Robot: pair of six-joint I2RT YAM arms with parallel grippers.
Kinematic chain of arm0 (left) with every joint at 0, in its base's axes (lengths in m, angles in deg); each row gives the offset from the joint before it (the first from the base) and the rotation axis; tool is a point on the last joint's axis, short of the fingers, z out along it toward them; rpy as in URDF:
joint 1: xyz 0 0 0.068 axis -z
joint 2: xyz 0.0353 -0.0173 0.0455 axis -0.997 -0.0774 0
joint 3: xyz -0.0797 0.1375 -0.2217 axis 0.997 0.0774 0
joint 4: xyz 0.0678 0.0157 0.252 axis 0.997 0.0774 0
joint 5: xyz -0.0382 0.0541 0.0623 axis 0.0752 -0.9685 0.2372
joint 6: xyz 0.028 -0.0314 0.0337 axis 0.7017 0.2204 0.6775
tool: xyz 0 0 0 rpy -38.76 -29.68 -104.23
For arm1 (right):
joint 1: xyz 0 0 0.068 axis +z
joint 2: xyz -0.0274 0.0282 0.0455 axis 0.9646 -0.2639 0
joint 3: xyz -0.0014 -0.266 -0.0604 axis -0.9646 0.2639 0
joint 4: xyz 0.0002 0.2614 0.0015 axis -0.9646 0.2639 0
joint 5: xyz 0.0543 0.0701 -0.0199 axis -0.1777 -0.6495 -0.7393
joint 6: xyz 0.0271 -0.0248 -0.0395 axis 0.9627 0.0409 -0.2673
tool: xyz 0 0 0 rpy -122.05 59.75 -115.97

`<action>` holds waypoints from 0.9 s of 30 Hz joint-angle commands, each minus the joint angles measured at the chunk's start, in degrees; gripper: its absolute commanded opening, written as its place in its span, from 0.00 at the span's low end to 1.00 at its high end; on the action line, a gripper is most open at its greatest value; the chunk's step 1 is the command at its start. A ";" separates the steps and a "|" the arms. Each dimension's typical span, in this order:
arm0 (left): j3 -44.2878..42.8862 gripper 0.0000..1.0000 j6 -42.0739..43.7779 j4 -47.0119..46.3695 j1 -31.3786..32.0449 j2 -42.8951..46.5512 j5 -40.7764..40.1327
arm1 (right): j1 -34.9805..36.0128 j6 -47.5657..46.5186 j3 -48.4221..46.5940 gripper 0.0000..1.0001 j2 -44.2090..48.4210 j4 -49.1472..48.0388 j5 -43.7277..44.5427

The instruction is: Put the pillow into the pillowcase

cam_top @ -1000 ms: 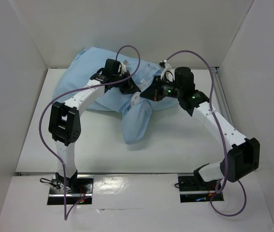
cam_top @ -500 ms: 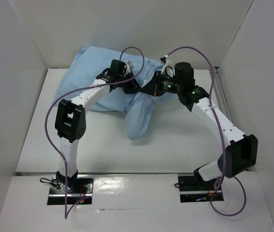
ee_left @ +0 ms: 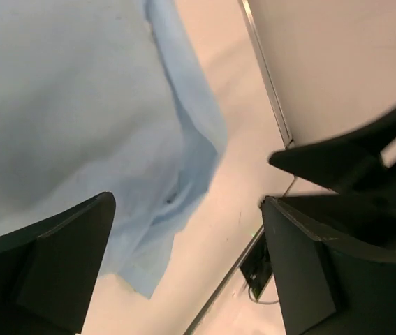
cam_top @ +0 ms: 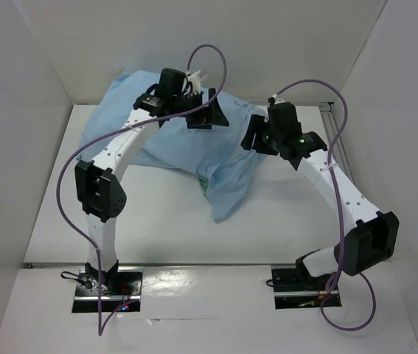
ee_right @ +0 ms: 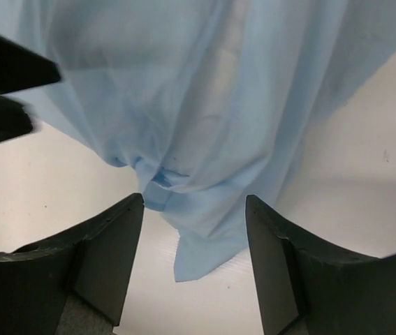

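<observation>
The light blue pillowcase (cam_top: 172, 140) lies bunched and bulging at the back of the table, and a loose flap (cam_top: 227, 193) trails toward the front with a sliver of mint green showing. The pillow is hidden; no white cushion shows. My left gripper (cam_top: 207, 116) hovers open over the cloth's right part. In the left wrist view the pillowcase (ee_left: 79, 105) lies beyond the left gripper (ee_left: 187, 269), nothing between the fingers. My right gripper (cam_top: 253, 138) is open just right of the cloth. In its wrist view the right gripper (ee_right: 194, 262) stands above the pillowcase (ee_right: 204, 105) edge, holding nothing.
White walls close in the table on the left, back and right. A metal rail (cam_top: 338, 147) runs along the right edge. Purple cables loop above both arms. The two arm bases (cam_top: 105, 284) sit at the near edge.
Both grippers were shut on the pillowcase at its middle and have now opened and let it go. The arms have drawn apart, and the flap has dropped toward the front right.
</observation>
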 commanded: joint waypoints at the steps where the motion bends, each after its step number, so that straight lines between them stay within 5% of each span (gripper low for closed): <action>1: -3.25 0.98 5.45 5.34 -0.41 5.88 2.89 | -0.05 0.59 0.08 0.66 3.67 2.93 3.46; 5: -1.15 0.04 5.98 5.96 -4.08 10.27 1.49 | 1.70 -0.55 -1.32 0.59 3.68 8.71 2.58; 6: 0.25 0.00 5.20 5.96 -5.58 12.90 1.48 | 2.75 -0.55 -1.93 0.63 3.15 10.04 3.98; 10: 12.45 0.03 1.51 5.26 -16.12 21.50 -4.84 | 8.99 0.50 0.16 0.73 3.14 12.69 3.12; 14: 29.04 0.71 -3.41 0.96 -30.34 28.54 -4.33 | 18.73 7.59 7.35 0.79 0.17 9.72 3.81; 15: 31.09 0.77 -3.42 0.95 -31.68 29.52 -3.80 | 19.89 8.49 8.77 0.81 -0.80 8.31 2.68; 23: 38.93 0.80 -4.65 -0.81 -36.27 32.70 -5.11 | 23.68 12.01 11.69 0.79 -16.26 -4.18 8.89; 27: 39.46 0.80 -4.13 -0.81 -37.41 33.75 -5.64 | 23.68 10.78 10.45 0.67 -21.37 -2.87 15.41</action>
